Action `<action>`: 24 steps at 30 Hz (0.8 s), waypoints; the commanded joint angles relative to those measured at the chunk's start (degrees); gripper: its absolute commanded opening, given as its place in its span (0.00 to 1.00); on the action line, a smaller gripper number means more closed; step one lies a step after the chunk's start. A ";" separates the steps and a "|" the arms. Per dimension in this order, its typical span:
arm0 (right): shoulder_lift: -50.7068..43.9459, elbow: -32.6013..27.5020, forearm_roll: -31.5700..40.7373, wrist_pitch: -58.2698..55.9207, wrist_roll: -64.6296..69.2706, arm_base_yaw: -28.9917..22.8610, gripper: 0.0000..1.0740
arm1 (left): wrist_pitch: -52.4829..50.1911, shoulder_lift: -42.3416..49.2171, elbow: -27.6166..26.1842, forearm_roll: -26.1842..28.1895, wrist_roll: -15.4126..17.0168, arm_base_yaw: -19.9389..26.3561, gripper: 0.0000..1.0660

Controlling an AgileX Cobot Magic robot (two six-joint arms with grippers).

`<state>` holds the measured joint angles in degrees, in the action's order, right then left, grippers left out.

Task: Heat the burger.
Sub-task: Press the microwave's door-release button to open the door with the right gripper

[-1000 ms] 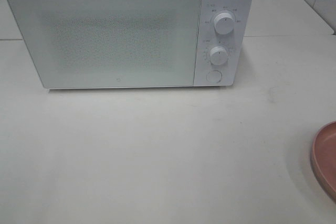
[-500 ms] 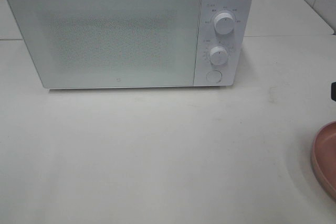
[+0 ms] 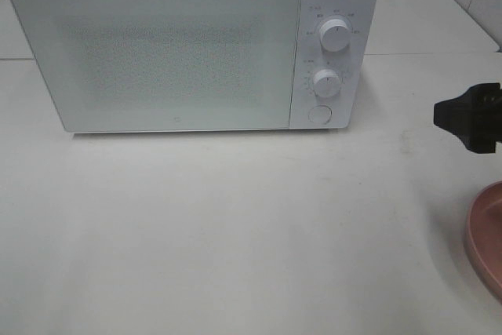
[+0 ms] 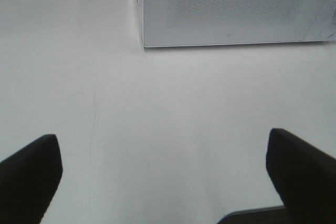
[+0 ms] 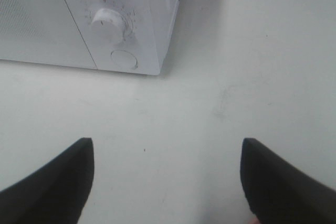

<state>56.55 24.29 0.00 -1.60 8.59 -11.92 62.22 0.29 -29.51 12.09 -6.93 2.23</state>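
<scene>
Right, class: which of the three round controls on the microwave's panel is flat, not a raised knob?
The bottom button, lowest of the three: it lies flush, while the upper knob and lower knob above it stand out.

Grey marks ring the two round white dials (image 3: 335, 35) on the white box-shaped microwave (image 3: 192, 45), too small to read. Its tiny door logo (image 3: 174, 124) is illegible.

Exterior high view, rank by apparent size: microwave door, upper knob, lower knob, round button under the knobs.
1. microwave door: by far the largest.
2. upper knob and lower knob: the upper looks slightly larger, so it ranks ahead of the lower.
3. round button: a little smaller than either knob.
</scene>
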 commanded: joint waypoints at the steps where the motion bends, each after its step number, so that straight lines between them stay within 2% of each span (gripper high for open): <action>1: 2.41 -1.32 0.00 7.05 0.17 0.06 0.70 | -0.80 0.86 -0.06 0.11 0.23 -0.23 0.92; 3: 5.21 -3.04 0.00 14.73 -0.11 0.06 0.70 | -0.80 0.86 -0.06 0.11 0.23 -0.23 0.92; 10: 10.77 -5.44 0.00 26.24 -2.81 0.06 0.70 | -0.80 0.86 -0.06 0.11 0.23 -0.23 0.92; 11: 12.66 -6.53 0.63 31.11 -4.01 0.06 0.70 | -0.80 0.86 -0.06 0.11 0.23 -0.23 0.92; 15: 15.76 -8.37 4.01 38.39 -7.56 -1.72 0.70 | -0.80 0.86 -0.06 0.11 0.23 -0.23 0.92; 17: 19.08 -9.45 9.11 43.89 -13.52 -5.16 0.70 | -0.80 0.86 -0.06 0.11 0.23 -0.23 0.92; 18: 19.08 -9.45 9.11 43.89 -13.52 -5.16 0.70 | -0.80 0.86 -0.06 0.11 0.23 -0.23 0.92; 20: 23.72 -9.63 17.88 48.99 -17.76 -11.29 0.70 | -0.80 0.86 -0.06 0.11 0.23 -0.23 0.92; 23: 24.87 -9.63 19.77 50.59 -18.45 -13.01 0.70 | -0.80 0.86 -0.06 0.11 0.23 -0.23 0.92; 24: 27.04 -9.63 23.61 53.86 -19.71 -16.16 0.70 | -0.80 0.86 -0.06 0.11 0.23 -0.23 0.92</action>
<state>83.54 14.90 21.89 50.53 -9.68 -27.39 62.22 0.29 -29.51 12.09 -6.93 2.23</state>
